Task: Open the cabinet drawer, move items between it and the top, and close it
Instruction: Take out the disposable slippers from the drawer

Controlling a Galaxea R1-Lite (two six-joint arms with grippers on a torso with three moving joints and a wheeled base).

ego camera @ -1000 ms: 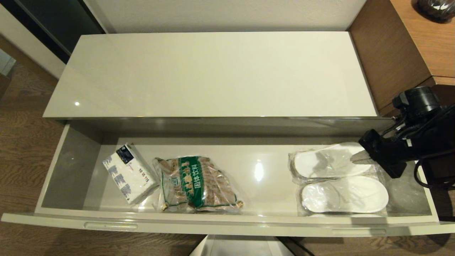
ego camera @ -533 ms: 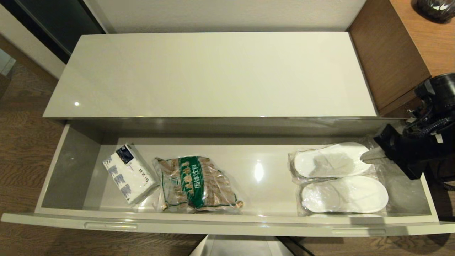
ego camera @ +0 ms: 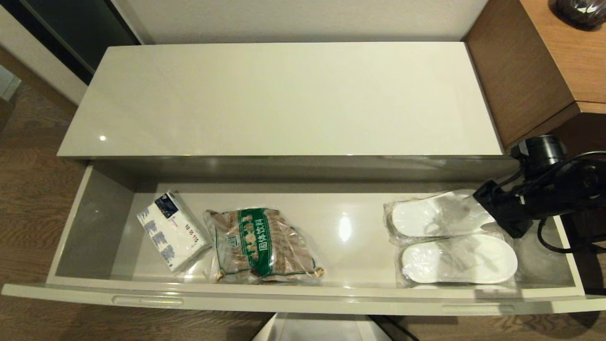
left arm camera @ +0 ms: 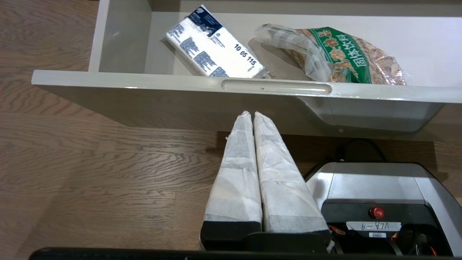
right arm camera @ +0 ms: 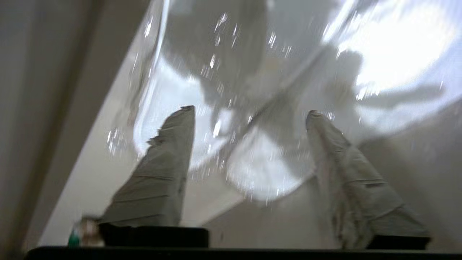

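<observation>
The cabinet drawer (ego camera: 284, 296) stands pulled fully out below the bare top (ego camera: 284, 99). Two bagged white slippers lie side by side at its right end, the far slipper (ego camera: 431, 218) and the near slipper (ego camera: 454, 258). My right gripper (ego camera: 482, 206) reaches in from the right, low over the far slipper's end. In the right wrist view the right gripper (right arm camera: 251, 111) is open, with a bagged slipper's rounded end (right arm camera: 260, 169) between its spread fingers. My left gripper (left arm camera: 249, 113) is shut on nothing, parked below the drawer's front rim (left arm camera: 144, 81).
A white-and-blue tissue pack (ego camera: 170, 229) and a clear bag of brown pieces with a green label (ego camera: 260, 244) lie in the drawer's left half. A taller brown desk (ego camera: 558, 57) borders the cabinet on the right. The robot base (left arm camera: 379, 195) sits in front of the drawer.
My right gripper drew back to the right, then came back left and lower onto the far slipper's end. That slipper's bag has shifted slightly.
</observation>
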